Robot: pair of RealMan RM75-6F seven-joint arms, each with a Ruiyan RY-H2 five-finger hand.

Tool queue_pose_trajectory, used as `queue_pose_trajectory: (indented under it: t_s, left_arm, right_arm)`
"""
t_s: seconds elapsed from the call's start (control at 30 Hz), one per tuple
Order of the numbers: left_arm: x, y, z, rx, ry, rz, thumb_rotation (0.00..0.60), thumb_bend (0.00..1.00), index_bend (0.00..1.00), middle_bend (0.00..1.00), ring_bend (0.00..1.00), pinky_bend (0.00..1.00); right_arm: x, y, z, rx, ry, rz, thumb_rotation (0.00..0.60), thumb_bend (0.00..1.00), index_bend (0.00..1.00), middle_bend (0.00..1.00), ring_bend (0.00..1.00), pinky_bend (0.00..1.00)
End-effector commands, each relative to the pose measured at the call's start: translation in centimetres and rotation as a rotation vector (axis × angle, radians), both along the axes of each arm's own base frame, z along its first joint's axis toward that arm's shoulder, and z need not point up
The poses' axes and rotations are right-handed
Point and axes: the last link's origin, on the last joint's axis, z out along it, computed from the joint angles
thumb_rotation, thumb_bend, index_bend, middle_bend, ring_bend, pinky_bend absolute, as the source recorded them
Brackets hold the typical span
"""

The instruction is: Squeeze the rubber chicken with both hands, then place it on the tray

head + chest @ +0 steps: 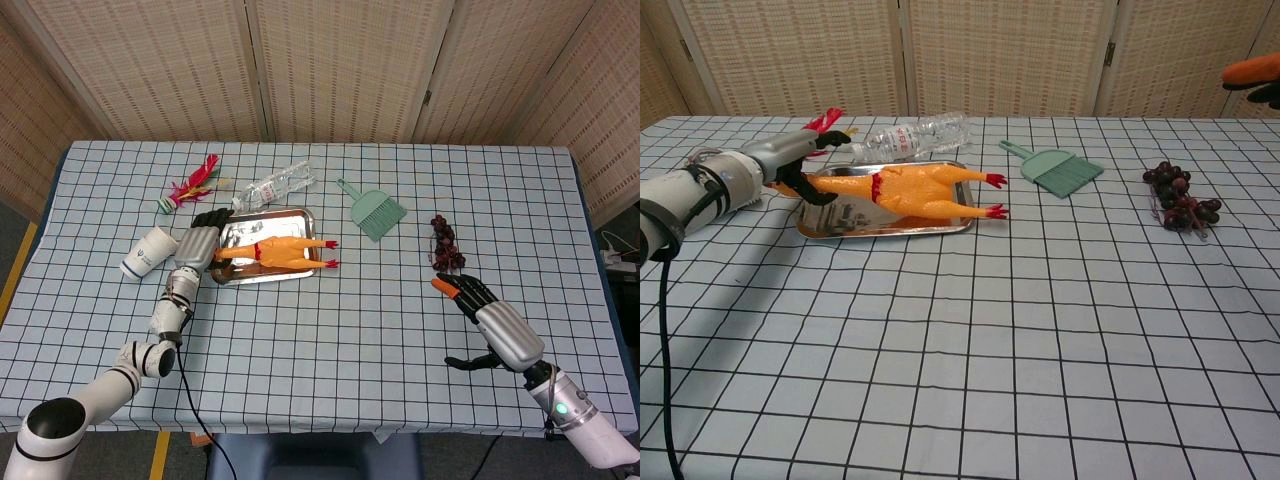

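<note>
The orange rubber chicken lies on its side in the metal tray, head to the left, red feet poking over the right rim. My left hand hovers at the tray's left end beside the chicken's head, fingers spread and holding nothing. My right hand is far off at the table's front right, fingers extended and empty. In the chest view only the right hand's orange fingertip shows at the top right edge.
A clear plastic bottle lies just behind the tray. A green dustpan brush and dark grapes sit to the right. A paper cup and a feathered toy lie to the left.
</note>
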Motion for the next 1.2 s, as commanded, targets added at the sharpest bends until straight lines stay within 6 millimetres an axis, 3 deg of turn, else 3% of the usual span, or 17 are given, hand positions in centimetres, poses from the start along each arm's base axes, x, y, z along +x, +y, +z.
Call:
queue_pose_trajectory:
  t_s: [0.03, 0.47, 0.63, 0.77, 1.03, 1.2]
  left_arm:
    - [-0.1, -0.1, 0.6, -0.009, 0.033, -0.015, 0.600, 0.37, 0.00, 0.00, 0.00, 0.03]
    - [0.0, -0.8, 2.6, -0.181, 0.203, -0.005, 0.600, 0.39, 0.00, 0.00, 0.00, 0.00]
    - [1.3, -1.5, 3.2, -0.304, 0.111, 0.059, 0.600, 0.39, 0.00, 0.00, 0.00, 0.00]
    - [1.7, -1.8, 3.9, -0.369, 0.133, 0.077, 0.600, 0.39, 0.00, 0.00, 0.00, 0.00]
    - [3.0, -2.2, 5.0, -0.360, 0.044, 0.109, 0.600, 0.39, 0.00, 0.00, 0.00, 0.00]
    - [3.5, -4.4, 7.4, -0.222, -0.077, 0.025, 0.600, 0.38, 0.00, 0.00, 0.00, 0.00]
  right_arm:
    - [0.1, 0.1, 0.1, 0.000, -0.002, 0.000, 0.600, 0.06, 0.00, 0.00, 0.00, 0.00]
    - [0.4, 0.8, 0.2, 0.005, -0.013, 0.006, 0.600, 0.06, 0.00, 0.00, 0.00, 0.00]
    - [0.4, 0.9, 0.7, -0.007, -0.018, 0.005, 0.600, 0.06, 0.00, 0.00, 0.00, 0.00]
    - [0.4, 1.0, 0.9, -0.010, -0.022, 0.004, 0.600, 0.06, 0.00, 0.00, 0.00, 0.00]
    - [0.4, 1.4, 1.3, -0.014, -0.030, 0.001, 0.600, 0.06, 0.00, 0.00, 0.00, 0.00]
    - [0.2, 1.6, 1.5, -0.052, -0.002, 0.010, 0.600, 0.06, 0.00, 0.00, 0.00, 0.00]
